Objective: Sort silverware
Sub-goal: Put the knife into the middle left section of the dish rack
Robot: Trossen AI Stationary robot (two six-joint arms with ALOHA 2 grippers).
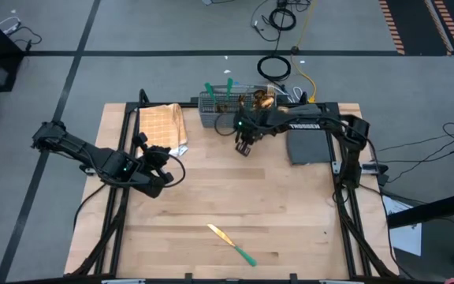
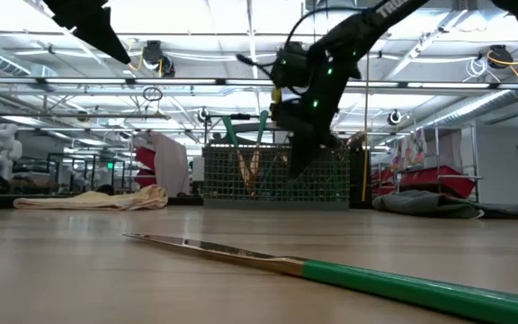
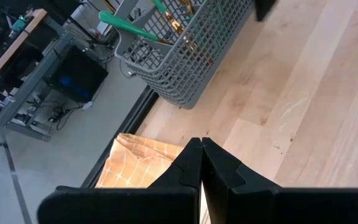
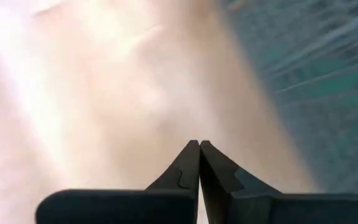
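One knife (image 1: pixel 232 244) with a gold blade and teal-green handle lies flat on the wood near the table's near edge; the low view shows the knife (image 2: pixel 331 270) close up. More teal-handled silverware (image 1: pixel 219 88) stands in the grey slotted basket (image 1: pixel 231 108) at the far edge, also seen as the basket (image 3: pixel 179 56) in the left wrist view. My right gripper (image 1: pixel 243 147) hovers just in front of the basket, shut and empty (image 4: pixel 199 144). My left gripper (image 1: pixel 164 158) waits at the table's left, near the checked cloth (image 1: pixel 162 126), shut (image 3: pixel 201 142).
The tan checked cloth (image 3: pixel 135 165) lies at the far left corner. A dark grey pad (image 1: pixel 310 146) sits to the right of the basket. Bare wood (image 1: pixel 235 197) stretches between the basket and the lone knife.
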